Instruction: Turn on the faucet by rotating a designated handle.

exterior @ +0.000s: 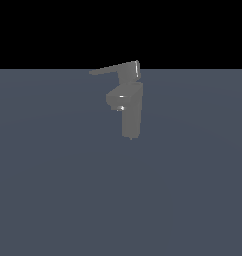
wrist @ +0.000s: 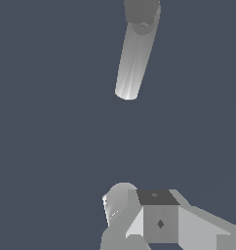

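Standing alone on the grey tabletop, toward its far edge, the faucet is showing its upright column, a stubby spout and a cap on top. Its handle is projecting level from the cap toward the exterior view's left, with nothing touching it. No arm is appearing in the exterior view, so the turning is, by my reading, not yet begun: the whole approach, the contact and the rotation are left.

In the wrist view a pale cylinder and blocky grey shapes are showing over the same surface; whether those are the pincer or the faucet I cannot tell, and so I cannot tell if the pincer is spread or pressed together.

Room is looking generous: bare surface is lying on every side of the faucet, so the handle's free tip is looking reachable from any direction.
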Controlling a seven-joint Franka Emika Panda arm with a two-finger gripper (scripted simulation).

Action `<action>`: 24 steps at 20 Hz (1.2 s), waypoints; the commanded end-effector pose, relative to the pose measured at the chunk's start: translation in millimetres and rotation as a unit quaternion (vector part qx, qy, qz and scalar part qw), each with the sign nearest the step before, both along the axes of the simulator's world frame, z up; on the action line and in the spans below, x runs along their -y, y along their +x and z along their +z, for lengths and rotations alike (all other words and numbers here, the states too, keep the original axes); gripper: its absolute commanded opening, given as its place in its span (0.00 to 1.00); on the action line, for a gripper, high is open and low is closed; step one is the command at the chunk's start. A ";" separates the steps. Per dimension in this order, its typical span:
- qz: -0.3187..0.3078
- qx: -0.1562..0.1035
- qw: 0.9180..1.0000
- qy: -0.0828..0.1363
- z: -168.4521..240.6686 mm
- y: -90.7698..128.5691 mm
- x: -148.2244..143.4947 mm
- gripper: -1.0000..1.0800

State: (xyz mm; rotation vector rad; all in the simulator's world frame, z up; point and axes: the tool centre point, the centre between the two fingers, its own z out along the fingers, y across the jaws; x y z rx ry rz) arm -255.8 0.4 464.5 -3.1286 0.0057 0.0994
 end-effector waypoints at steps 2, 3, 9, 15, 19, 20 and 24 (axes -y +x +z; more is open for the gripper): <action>0.000 0.000 1.000 0.000 0.2 0.2 -0.2 0.00; 0.001 0.001 1.000 0.001 0.7 0.7 -1.0 0.00; 0.012 0.012 1.000 0.013 7.9 7.6 -11.8 0.00; 0.013 0.013 1.000 0.014 8.5 8.4 -12.7 0.00; 0.001 0.011 1.000 0.017 9.2 13.5 -13.4 0.00; -0.004 0.011 1.000 0.018 9.4 15.5 -13.6 0.00; -0.029 0.007 0.999 0.022 10.3 26.0 -14.6 0.00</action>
